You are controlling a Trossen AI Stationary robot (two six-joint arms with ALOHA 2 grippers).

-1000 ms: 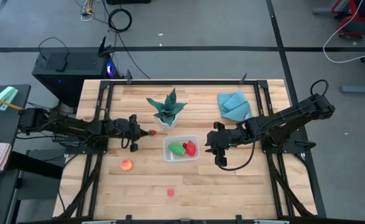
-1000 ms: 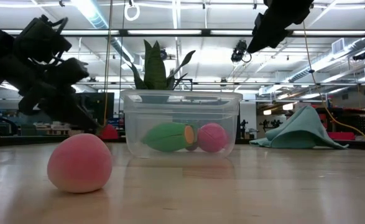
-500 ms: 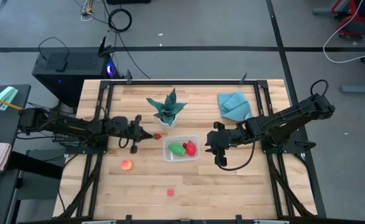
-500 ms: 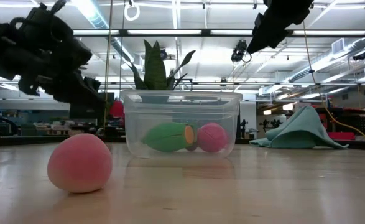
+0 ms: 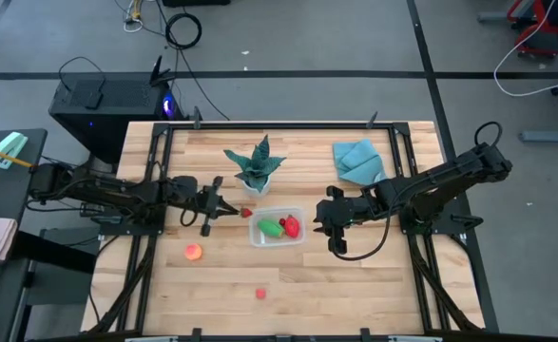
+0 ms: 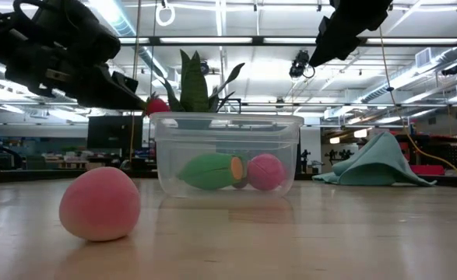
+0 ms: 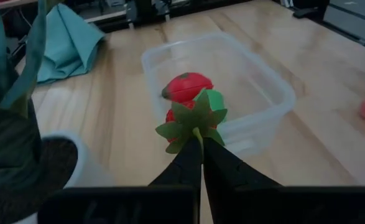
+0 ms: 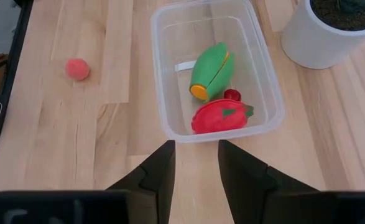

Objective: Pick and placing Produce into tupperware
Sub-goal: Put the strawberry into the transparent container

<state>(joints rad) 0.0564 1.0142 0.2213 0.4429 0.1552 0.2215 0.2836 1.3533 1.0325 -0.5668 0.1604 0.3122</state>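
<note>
- The tupperware [image 5: 278, 227] stands near the middle of the table, its long axis from 9 to 3 o'clock in the high view; it already holds three pieces of produce, a green oval piece [image 8: 210, 69], a red piece with a green top [image 8: 221, 117] and a small dark red round piece.
- The green oval lies on its side in the tub, with its orange end toward the red piece.
- A fourth piece, a small red fruit with green leaves [image 7: 193, 118], is pinched between the fingers of the left gripper [image 5: 231, 210], raised just at the 9 o'clock end of the tub, its leaves toward the gripper.
- It seems not yet released, so this placing is underway.
- Left on the table: an orange-pink round piece [image 5: 194, 252] at about 8 o'clock from the tub, and a small red piece [image 5: 259, 294] at about 6 o'clock.
- The right gripper [image 5: 324, 224] waits at the 3 o'clock side of the tub, fingers apart and grasping nothing.
- By this judgement, roughly half of the work is done.
</note>
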